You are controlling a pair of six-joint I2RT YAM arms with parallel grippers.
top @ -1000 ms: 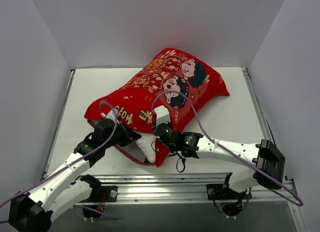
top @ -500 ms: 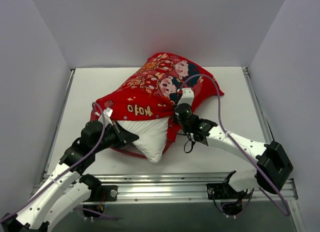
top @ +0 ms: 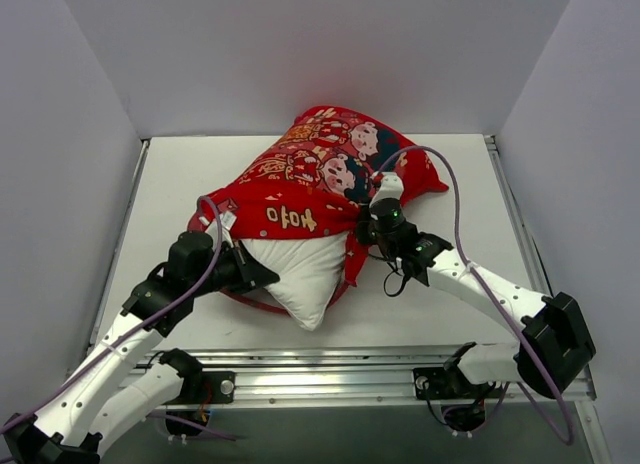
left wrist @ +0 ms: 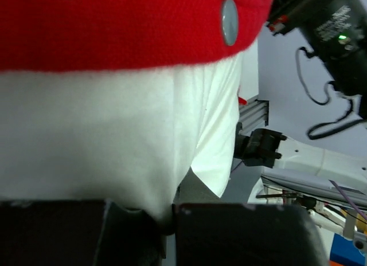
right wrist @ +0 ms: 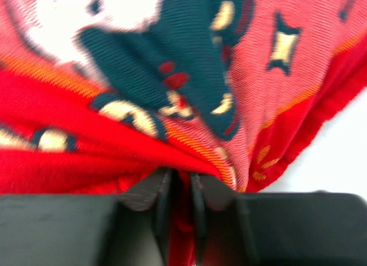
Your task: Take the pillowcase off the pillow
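Observation:
The red pillowcase with its cartoon children lies bunched toward the back of the table. The white pillow sticks out of its near end. My left gripper is shut on the pillow's near left edge. In the left wrist view the white pillow fills the frame under the red pillowcase, and a pinch of white cloth sits in the left gripper. My right gripper is shut on the pillowcase's open hem. A fold of the red pillowcase runs down into the right gripper.
White walls close in the table on the left, back and right. An aluminium rail runs along the near edge. The purple cable loops over my right arm. A round snap sits on the pillowcase hem.
My right gripper has pulled the pillowcase hem back and to the right, baring much more of the white pillow. The left gripper kept hold of the pillow and shifted little.

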